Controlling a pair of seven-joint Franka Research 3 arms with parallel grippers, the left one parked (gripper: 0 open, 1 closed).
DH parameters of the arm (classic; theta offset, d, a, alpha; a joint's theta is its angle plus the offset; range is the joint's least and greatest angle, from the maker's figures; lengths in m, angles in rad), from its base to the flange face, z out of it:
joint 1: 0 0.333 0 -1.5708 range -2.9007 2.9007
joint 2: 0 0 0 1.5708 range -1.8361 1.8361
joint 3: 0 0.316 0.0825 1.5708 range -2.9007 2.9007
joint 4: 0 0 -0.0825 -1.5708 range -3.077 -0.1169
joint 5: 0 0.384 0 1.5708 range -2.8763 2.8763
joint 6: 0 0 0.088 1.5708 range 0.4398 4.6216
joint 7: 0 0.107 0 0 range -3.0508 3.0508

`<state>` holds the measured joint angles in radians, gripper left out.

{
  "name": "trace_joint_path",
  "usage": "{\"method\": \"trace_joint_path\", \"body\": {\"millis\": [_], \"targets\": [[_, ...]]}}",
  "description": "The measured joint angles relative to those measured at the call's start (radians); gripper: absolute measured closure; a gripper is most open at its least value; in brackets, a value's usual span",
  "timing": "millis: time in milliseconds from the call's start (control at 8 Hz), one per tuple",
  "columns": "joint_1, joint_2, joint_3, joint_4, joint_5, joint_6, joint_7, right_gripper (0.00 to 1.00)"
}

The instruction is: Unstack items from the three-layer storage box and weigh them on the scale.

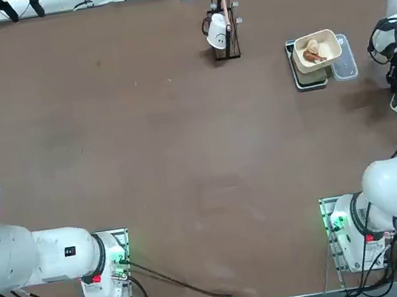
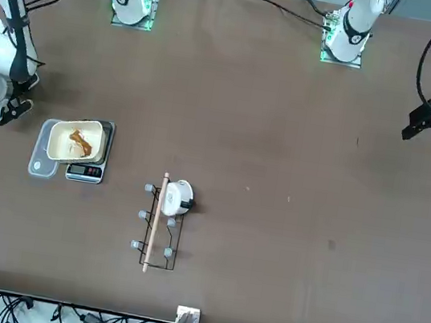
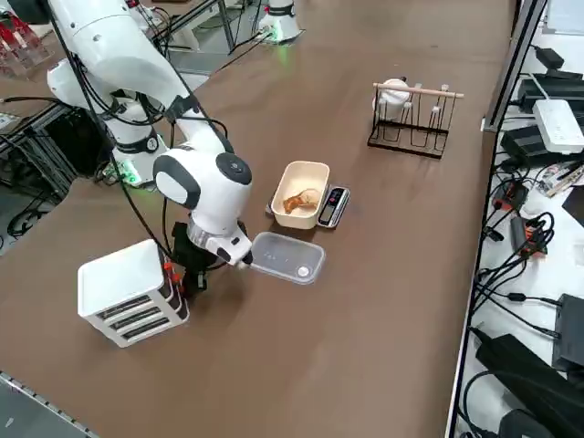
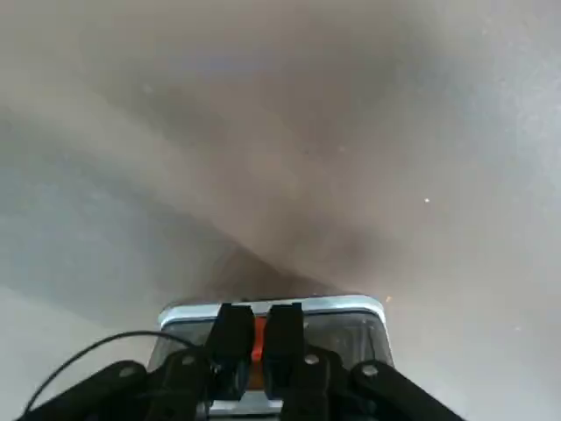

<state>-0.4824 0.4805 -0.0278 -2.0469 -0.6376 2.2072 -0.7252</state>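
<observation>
Right tool [image 4: 255, 351], low at the storage box [image 3: 130, 290] near the surface's right edge, pinches a red drawer tab [image 4: 257, 340]; judged step is opening a layer, so next pull outward, toward the scale [image 3: 334, 206].

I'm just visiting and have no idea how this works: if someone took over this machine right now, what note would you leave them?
Right gripper: shut on a red tab on the three-layer storage box, at the table's right edge.
Scale: beside the box, carrying a cream tray with an orange-brown item and a whitish item in it.
Clear container: between scale and gripper.
Done: two items sit on the scale.
Left: open the gripped layer; weigh anything inside.
</observation>
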Motion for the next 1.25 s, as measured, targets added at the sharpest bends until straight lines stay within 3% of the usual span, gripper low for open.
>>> {"method": "trace_joint_path", "body": {"millis": [250,625,1250], "targets": [[0.002,0.0,0.022,0.001,-0.001,-0.001,0.02,0.89],[0.016,0.0,0.093,0.015,0.029,-0.001,0.081,0.89],[0.066,0.002,0.102,0.054,0.138,-0.006,0.083,0.91]]}}
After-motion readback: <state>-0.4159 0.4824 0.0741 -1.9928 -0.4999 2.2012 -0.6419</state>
